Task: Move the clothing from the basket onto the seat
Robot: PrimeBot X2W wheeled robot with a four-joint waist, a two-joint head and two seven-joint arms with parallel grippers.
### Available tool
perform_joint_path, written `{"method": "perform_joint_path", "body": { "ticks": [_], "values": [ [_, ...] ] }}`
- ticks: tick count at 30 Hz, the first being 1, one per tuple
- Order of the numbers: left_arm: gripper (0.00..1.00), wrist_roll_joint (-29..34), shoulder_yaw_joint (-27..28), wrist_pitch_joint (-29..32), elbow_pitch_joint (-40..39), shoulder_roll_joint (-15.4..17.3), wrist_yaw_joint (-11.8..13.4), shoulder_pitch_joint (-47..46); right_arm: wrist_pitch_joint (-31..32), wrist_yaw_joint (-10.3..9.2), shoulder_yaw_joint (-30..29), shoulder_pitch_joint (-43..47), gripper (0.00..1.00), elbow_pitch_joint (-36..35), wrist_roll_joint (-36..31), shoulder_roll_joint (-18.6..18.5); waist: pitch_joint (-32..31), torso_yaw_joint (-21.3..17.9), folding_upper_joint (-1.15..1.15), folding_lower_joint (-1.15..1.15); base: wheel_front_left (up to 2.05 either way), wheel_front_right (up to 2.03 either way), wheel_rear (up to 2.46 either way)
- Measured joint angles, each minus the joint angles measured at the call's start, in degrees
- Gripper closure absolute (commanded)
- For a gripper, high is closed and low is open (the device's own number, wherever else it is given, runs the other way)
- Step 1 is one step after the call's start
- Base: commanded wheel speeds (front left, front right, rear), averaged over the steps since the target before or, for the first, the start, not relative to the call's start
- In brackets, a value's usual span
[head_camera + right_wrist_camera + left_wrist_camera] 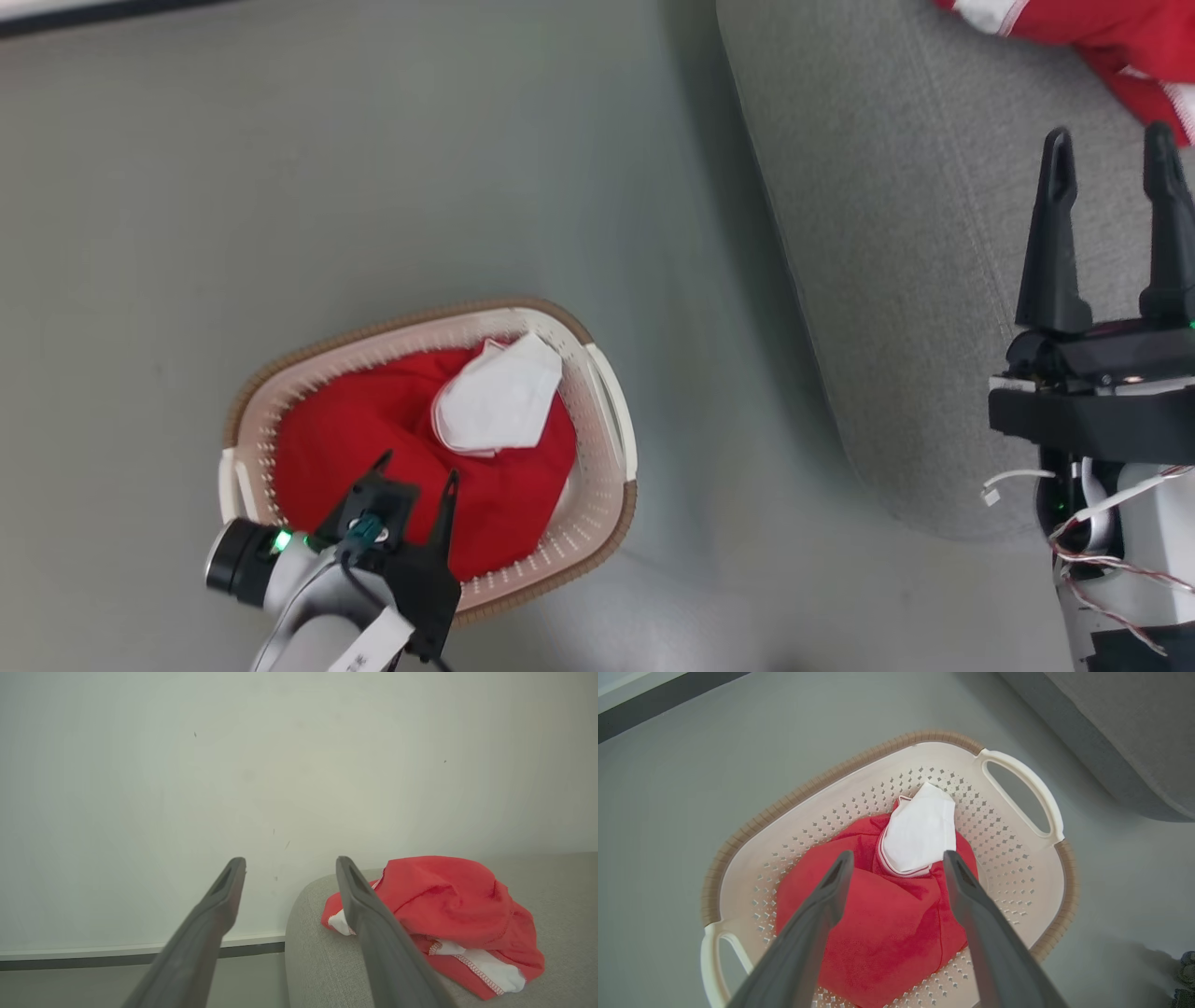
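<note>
The fingers of the left gripper [897, 856] are spread apart and hold nothing. They hang just above the red garment [887, 933] that lies in the basket [784, 802], and as far as I can judge they are not touching it. The fingers of the right gripper [1107, 135] are also spread and empty, raised over the seat [887, 233]. Beyond its fingertips, near the rounded end of the seat, lies the other garment [444, 891], crumpled, with white trim showing.

So I judge the task about half done: one piece is on the seat and one is left. The basket stands on the floor [280, 140], near the seat but apart from it. As far as one can see, it contains this one garment, bunched in a heap on the bottom, with a white panel [920, 835] folded on top toward the far side. What is left is to close on the heap, lift it and carry it to the seat.
</note>
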Motion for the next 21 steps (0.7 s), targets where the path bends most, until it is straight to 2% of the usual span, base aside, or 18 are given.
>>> {"method": "perform_joint_path", "body": {
  "ticks": [5, 21],
  "values": [
    [0.00, 2.6, -2.0, 1.4, 3.5, 0.1, -1.3, -4.8, -0.1, -0.01, -0.6, -1.9, 0.00, -1.4, 0.0, -0.4, 4.3, -0.9, 0.00, 0.00, 0.00, 0.00, 0.00],
    [0.00, 7.1, -4.4, 3.7, 11.7, 0.8, -2.5, -19.5, -0.5, -0.07, -0.2, -8.6, 0.00, -5.7, -0.1, -0.2, 18.2, -2.0, 0.01, 0.00, 0.00, 0.00, 0.00]
  ]
}}
